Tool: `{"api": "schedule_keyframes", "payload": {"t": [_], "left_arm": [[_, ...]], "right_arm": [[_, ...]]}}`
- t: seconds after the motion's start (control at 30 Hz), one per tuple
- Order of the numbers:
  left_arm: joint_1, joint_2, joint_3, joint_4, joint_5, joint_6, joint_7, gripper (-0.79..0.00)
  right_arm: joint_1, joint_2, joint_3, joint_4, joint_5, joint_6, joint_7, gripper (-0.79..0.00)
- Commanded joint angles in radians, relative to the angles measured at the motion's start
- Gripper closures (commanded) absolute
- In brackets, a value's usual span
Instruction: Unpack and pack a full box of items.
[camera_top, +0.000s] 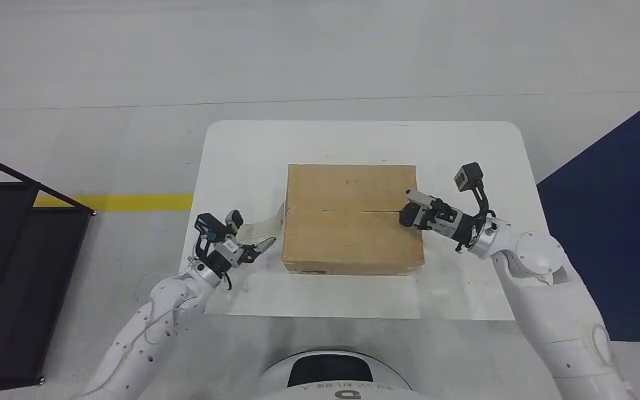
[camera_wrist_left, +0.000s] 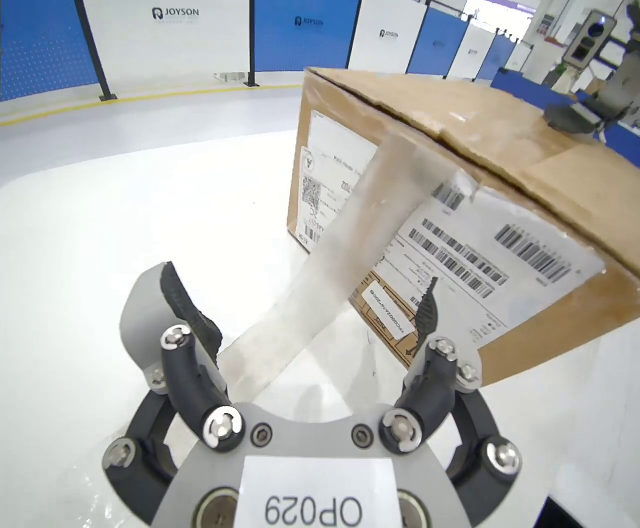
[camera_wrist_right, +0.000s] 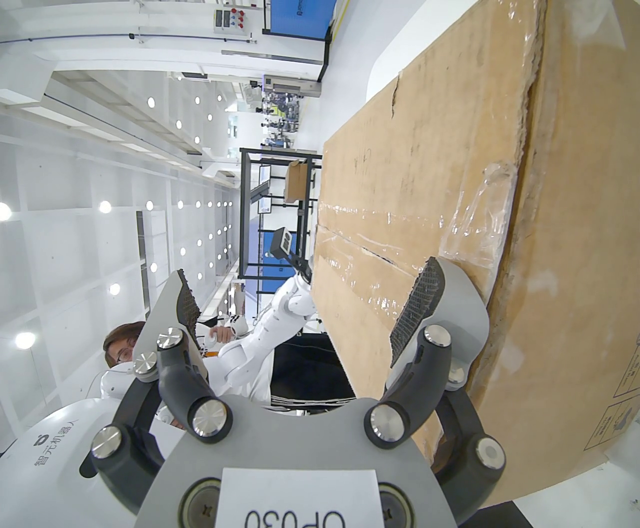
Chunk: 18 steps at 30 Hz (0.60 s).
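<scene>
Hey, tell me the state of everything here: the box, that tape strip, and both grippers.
box: flaps shut, upright.
tape strip: partly peeled, one end stuck to the box's top edge.
left gripper: open, by the strip's loose end.
right gripper: open, at the box's top edge.

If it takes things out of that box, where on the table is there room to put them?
Widest bare patch: the table on the far side of the box. Right of the box is bare too, under the right arm. Left is crowded by the left gripper and a loose tape strip. The near strip is narrow.
</scene>
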Motion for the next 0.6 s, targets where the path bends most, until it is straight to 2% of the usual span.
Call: {"api": "schedule_keyframes", "payload": {"t": [0.0, 0.37, 0.57], "left_arm": [[-0.016, -0.007, 0.019, 0.010, 0.015, 0.020, 0.012, -0.785], [-0.099, -0.044, 0.084, 0.012, 0.006, 0.086, -0.047, -0.785], [-0.146, -0.058, 0.085, 0.036, -0.054, 0.080, -0.096, -0.785]], "right_arm": [[0.000, 0.000, 0.000, 0.000, 0.000, 0.000, 0.000, -0.785], [0.000, 0.000, 0.000, 0.000, 0.000, 0.000, 0.000, -0.785], [0.000, 0.000, 0.000, 0.000, 0.000, 0.000, 0.000, -0.785]]}}
